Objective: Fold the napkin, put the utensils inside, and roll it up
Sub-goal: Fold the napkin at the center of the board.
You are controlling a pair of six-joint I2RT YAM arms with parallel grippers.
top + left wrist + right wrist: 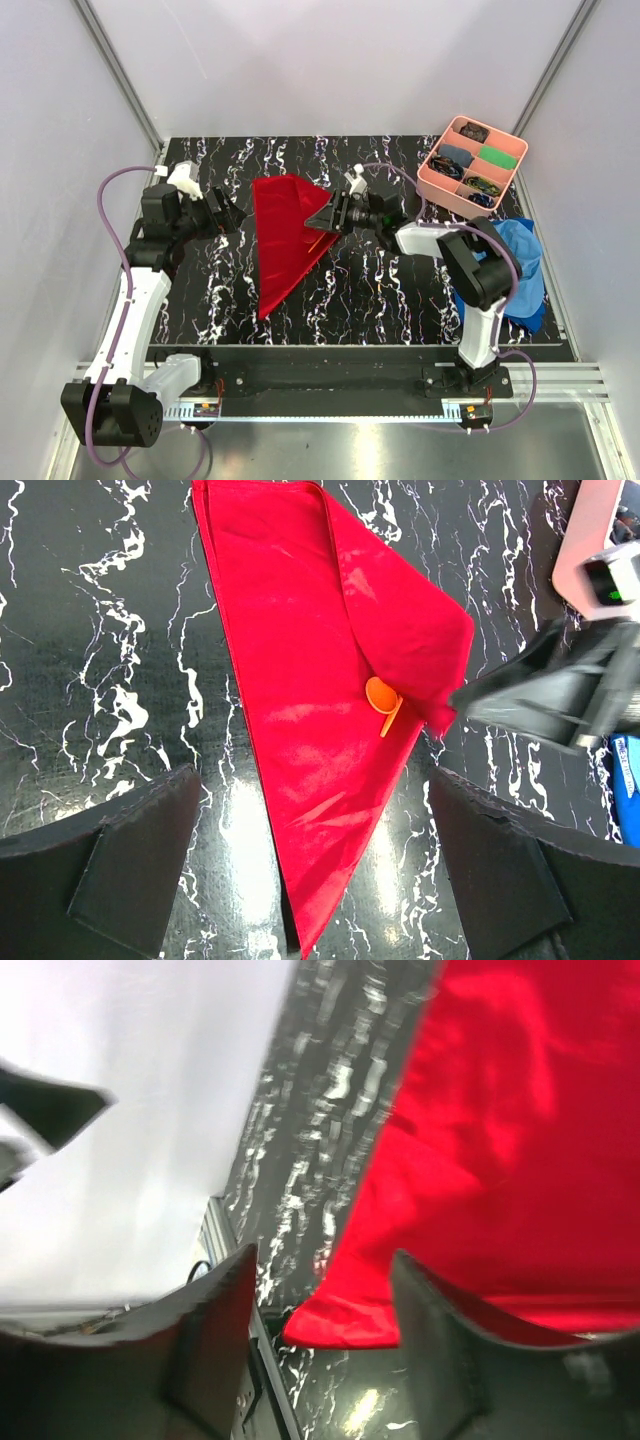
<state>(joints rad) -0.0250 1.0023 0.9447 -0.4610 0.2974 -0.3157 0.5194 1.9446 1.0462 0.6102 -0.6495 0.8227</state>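
The red napkin lies folded into a long triangle on the black marbled table, its point toward the near edge. In the left wrist view a flap of the napkin covers most of an orange spoon; only its bowl and a bit of handle show. Other utensils are hidden. My left gripper is open and empty just left of the napkin, its fingers high above the table. My right gripper is open at the napkin's right corner, and nothing lies between its fingers.
A pink compartment tray with small dark items stands at the back right. A blue cloth lies at the right edge beside the right arm. White walls enclose the table on three sides.
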